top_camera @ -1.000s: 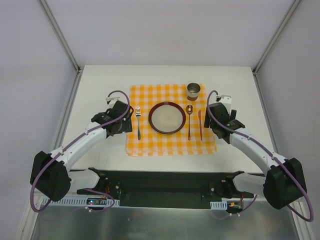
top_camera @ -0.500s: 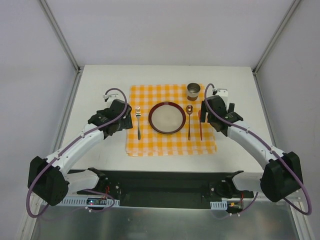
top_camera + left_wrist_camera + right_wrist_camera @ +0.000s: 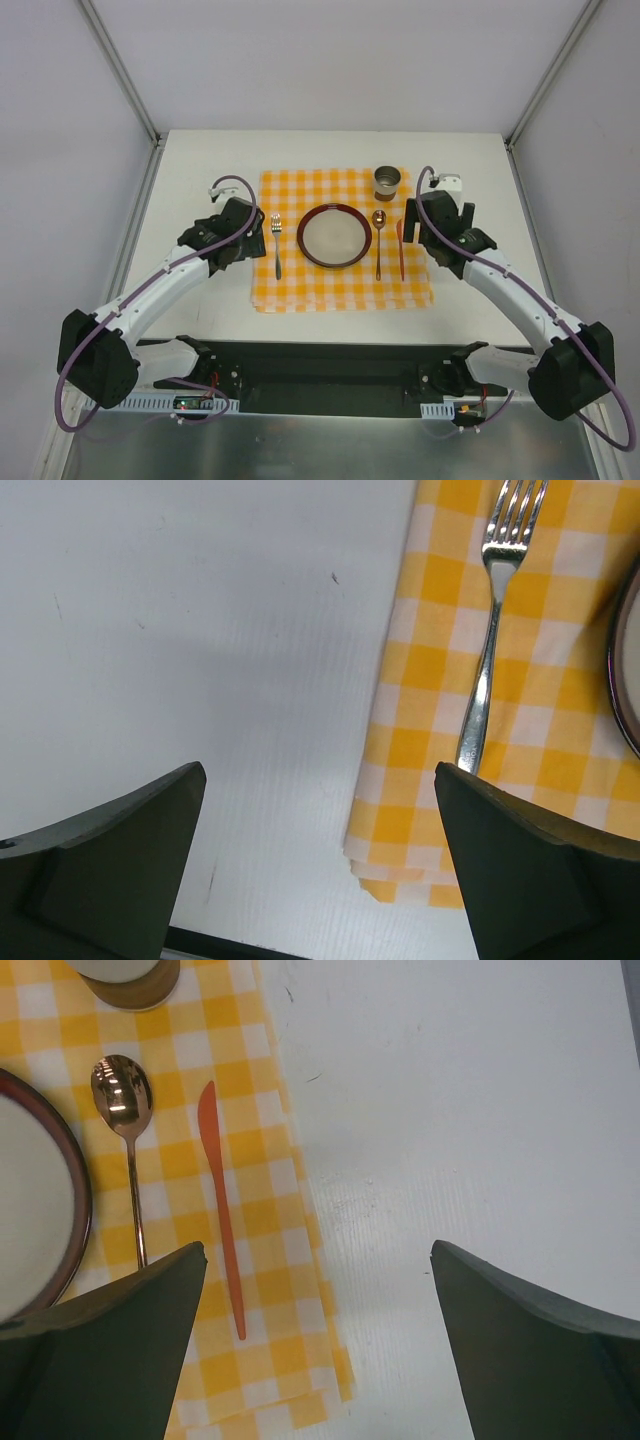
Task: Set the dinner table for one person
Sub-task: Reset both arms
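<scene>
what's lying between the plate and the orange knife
A copper-coloured spoon lies on the checkered mat between the plate and the orange knife, roughly parallel to the knife. It shows in the top view and the right wrist view.

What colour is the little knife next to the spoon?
Orange. The knife shows best in the right wrist view.

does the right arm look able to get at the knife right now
Probably yes. The right gripper hangs open just beside the knife, which lies uncovered on the mat with nothing between them. The spoon lies apart on its other side, though the thin flat knife may be hard to pinch.
</scene>
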Controlling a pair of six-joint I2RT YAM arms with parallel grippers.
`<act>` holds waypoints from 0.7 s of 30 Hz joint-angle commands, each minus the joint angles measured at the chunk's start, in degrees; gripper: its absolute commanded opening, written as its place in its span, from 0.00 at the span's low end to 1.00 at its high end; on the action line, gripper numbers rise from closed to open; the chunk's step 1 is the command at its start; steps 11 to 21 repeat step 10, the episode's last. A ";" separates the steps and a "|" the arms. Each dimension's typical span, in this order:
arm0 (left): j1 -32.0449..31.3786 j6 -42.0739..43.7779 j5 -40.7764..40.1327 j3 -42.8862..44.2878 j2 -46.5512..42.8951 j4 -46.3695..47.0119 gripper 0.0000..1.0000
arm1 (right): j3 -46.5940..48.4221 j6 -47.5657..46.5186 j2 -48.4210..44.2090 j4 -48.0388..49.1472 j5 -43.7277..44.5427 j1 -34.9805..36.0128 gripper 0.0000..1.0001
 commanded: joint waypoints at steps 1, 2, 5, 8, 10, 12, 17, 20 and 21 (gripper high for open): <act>0.10 0.80 -0.15 2.33 0.02 0.52 0.99 | 0.18 -1.12 -2.37 -0.06 1.54 0.31 1.00; 0.10 0.80 -0.15 2.24 -0.07 0.60 0.99 | 0.18 -1.29 -2.46 -0.07 1.46 0.22 1.00; 0.10 0.80 -0.41 2.06 -0.51 0.60 0.99 | -0.17 -1.47 -2.64 0.11 1.46 0.22 1.00; 0.10 0.80 -0.42 1.89 -0.95 0.60 0.99 | -0.26 -2.08 -2.73 0.46 1.11 0.22 1.00; 0.10 0.98 -0.68 1.89 -1.21 0.60 0.99 | -0.35 -2.26 -3.08 0.90 0.75 0.31 1.00; 0.10 0.98 -0.68 1.89 -1.21 0.60 0.99 | -0.35 -2.26 -3.08 0.90 0.75 0.31 1.00; 0.10 0.98 -0.68 1.89 -1.21 0.60 0.99 | -0.35 -2.26 -3.08 0.90 0.75 0.31 1.00; 0.10 0.98 -0.68 1.89 -1.21 0.60 0.99 | -0.35 -2.26 -3.08 0.90 0.75 0.31 1.00; 0.10 0.98 -0.68 1.89 -1.21 0.60 0.99 | -0.35 -2.26 -3.08 0.90 0.75 0.31 1.00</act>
